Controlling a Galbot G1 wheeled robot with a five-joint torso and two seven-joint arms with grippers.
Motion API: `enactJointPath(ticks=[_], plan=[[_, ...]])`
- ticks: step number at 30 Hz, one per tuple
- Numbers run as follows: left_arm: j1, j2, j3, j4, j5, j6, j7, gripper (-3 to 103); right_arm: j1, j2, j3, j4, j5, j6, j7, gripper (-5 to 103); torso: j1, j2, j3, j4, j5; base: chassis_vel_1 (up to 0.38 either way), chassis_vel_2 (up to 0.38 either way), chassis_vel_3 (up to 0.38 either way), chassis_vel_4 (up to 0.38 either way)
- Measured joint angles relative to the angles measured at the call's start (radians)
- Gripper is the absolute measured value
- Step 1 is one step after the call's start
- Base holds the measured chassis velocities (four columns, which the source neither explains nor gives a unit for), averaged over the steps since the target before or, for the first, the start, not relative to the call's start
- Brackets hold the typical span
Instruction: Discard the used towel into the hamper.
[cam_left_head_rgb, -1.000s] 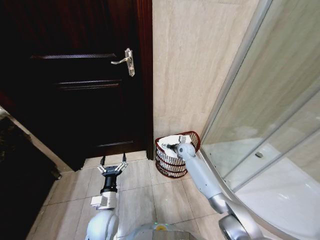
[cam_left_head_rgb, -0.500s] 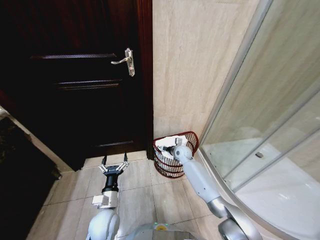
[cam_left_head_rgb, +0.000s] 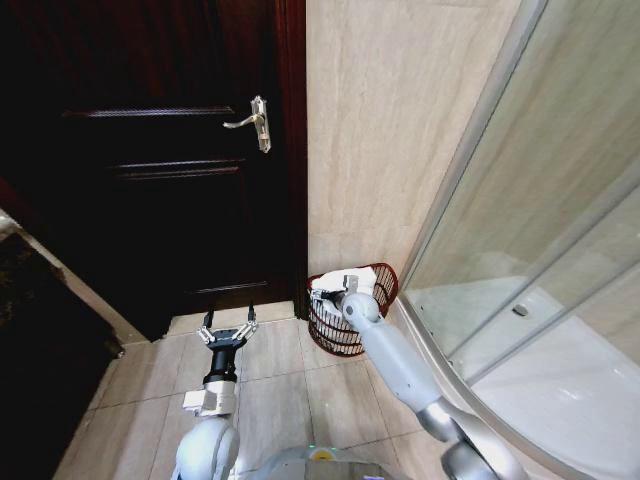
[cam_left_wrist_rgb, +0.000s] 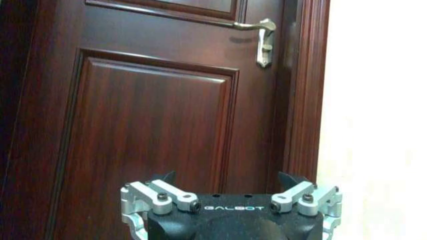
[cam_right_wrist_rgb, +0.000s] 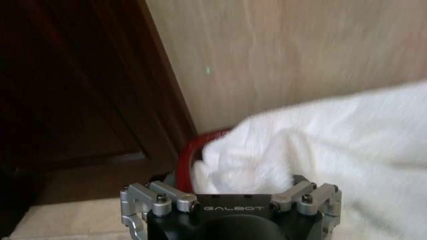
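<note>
The right gripper (cam_left_head_rgb: 330, 296) has drifted toward the door (cam_left_head_rgb: 150, 150) across the hamper (cam_left_head_rgb: 350, 320), spread wide; the towel (cam_left_head_rgb: 335, 283) lies inside, so discarding looks nearly finished. The left gripper (cam_left_head_rgb: 227, 333) hangs spread, idle.

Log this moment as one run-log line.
right hand: over basket by wall | towel: in basket, at hand | left hand: open, idle above floor, facing door
</note>
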Motion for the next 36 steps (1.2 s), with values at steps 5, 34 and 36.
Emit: enactJointPath(ticks=[5,34,36], plan=[[-0.006,0.006,-0.001,0.005,-0.002,0.007,-0.001,100,-0.07,-0.073,0.036,0.152,-0.001,0.01,0.014,100,0.0,0.0,0.0,0.0,0.0001,0.0,0.0,0.0,0.0],[-0.005,-0.011,0.013,-0.025,0.017,0.084,-0.012,100,-0.806,-0.05,0.588,0.648,-0.501,0.518,-0.193,100,0.0,0.0,0.0,-0.0004,0.0,0.0,0.0,0.0,0.0],[-0.005,-0.01,0.019,-0.031,0.021,0.091,-0.012,100,-0.82,-0.044,0.605,0.655,-0.517,0.537,-0.194,100,0.0,0.0,0.0,-0.0003,-0.0002,0.0,0.0,0.0,0.0]])
